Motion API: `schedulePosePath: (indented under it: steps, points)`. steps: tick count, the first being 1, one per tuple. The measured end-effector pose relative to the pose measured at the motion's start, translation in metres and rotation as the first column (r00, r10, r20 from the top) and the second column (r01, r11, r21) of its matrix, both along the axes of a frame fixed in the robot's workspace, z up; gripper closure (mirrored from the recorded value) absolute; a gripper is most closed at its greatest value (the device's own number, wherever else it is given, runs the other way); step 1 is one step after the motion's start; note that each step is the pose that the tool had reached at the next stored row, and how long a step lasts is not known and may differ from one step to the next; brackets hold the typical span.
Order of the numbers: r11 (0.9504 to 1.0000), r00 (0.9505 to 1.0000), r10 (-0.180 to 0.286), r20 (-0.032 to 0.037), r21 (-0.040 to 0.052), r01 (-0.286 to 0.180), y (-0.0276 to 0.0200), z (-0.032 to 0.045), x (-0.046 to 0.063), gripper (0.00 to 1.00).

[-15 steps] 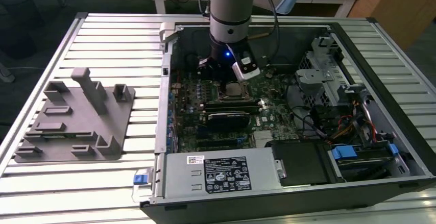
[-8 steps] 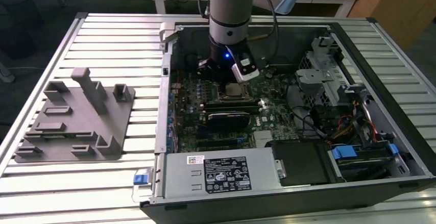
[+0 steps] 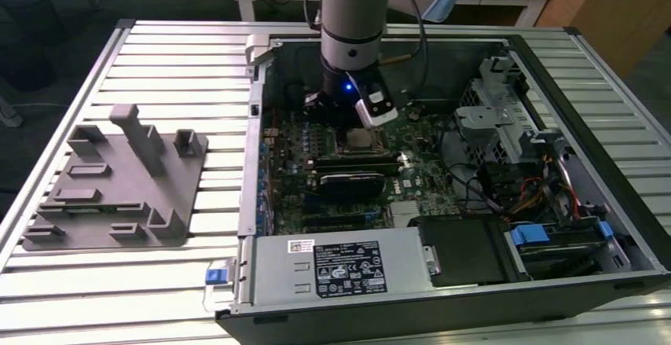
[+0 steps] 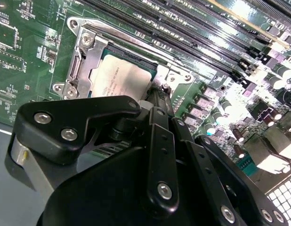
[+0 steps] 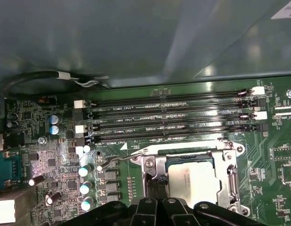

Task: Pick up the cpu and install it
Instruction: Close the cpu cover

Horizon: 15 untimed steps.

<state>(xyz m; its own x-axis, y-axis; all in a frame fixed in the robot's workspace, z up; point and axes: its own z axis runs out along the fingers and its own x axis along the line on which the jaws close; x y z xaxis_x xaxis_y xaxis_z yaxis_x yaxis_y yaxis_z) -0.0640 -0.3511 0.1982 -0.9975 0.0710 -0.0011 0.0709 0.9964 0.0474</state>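
When taken in the exterior view, shows an open computer case (image 3: pixel 251 164) lying on a slatted metal counter (image 3: pixel 157 54). Places a grey fixture block (image 3: pixel 115 188) on the counter toward the exterior view's left, apart from the case. Shows the robot arm (image 3: pixel 357 15) reaching straight down into the case, with the pincer (image 3: pixel 351 129) low over the green motherboard (image 3: pixel 298 196). Puts the cpu (image 3: pixel 362 139), a small silvery square, on the motherboard directly under the pincer.

In the second wrist view, looks past the black linkage of the pincer (image 4: pixel 157 94) onto the cpu (image 4: pixel 119 80). Shows the cpu lying flat inside the metal socket frame (image 4: pixel 82 56), beside long black memory slots (image 4: pixel 183 33). Puts the fingertips at the cpu's edge; cannot tell whether touching.

In the first wrist view, shows the pincer (image 5: pixel 156 183) with its two fingers pressed together and nothing seen between them. Sets the tips just beside the cpu (image 5: pixel 197 181), at the rim of the socket frame (image 5: pixel 232 179). Shows the cpu seated flat in the frame, not gripped. Shows a thin wire lever (image 5: pixel 112 160) beside the frame, and memory slots (image 5: pixel 169 117) in a row past it.
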Motion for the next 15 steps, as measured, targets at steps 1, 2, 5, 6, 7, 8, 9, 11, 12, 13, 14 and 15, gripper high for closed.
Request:
schedulePosePath:
  steps: [1, 2, 5, 6, 7, 8, 9, 11, 12, 13, 14, 15]
  points:
    - [1.0000, 1.0000, 0.000, -0.0001, -0.0001, 0.000, 0.0000, 0.0000, 0.0000, 0.89]
    - [1.0000, 1.0000, 0.000, -0.0001, -0.0001, 0.000, 0.0000, 0.0000, 0.0000, 0.89]
    - [1.0000, 1.0000, 0.000, 0.0001, 0.0001, 0.000, 0.0000, -0.0001, 0.0000, 0.89]
    - [1.0000, 1.0000, 0.000, 0.0001, 0.0001, 0.000, 0.0000, -0.0001, 0.0000, 0.89]
    - [1.0000, 1.0000, 0.000, 0.0000, 0.0001, 0.000, 0.0000, -0.0002, 0.0000, 0.89]
    - [1.0000, 1.0000, 0.000, 0.0001, 0.0002, 0.000, 0.0000, -0.0001, 0.0000, 0.89]
    - [1.0000, 1.0000, 0.000, 0.0002, 0.0004, 0.000, 0.0001, 0.0000, 0.0000, 0.89]
    - [1.0000, 1.0000, 0.000, 0.0002, 0.0003, 0.000, 0.0001, 0.0007, 0.0000, 0.89]
    - [1.0000, 1.0000, 0.000, 0.0001, 0.0002, 0.000, 0.0001, 0.0011, 0.0000, 0.89]
    - [1.0000, 1.0000, 0.000, 0.0001, 0.0002, 0.000, 0.0001, 0.0015, 0.0000, 0.89]
    - [1.0000, 1.0000, 0.000, 0.0001, 0.0002, 0.000, 0.0001, 0.0019, 0.0000, 0.89]
    - [1.0000, 1.0000, 0.000, 0.0000, 0.0001, 0.000, 0.0000, 0.0024, -0.0001, 0.89]
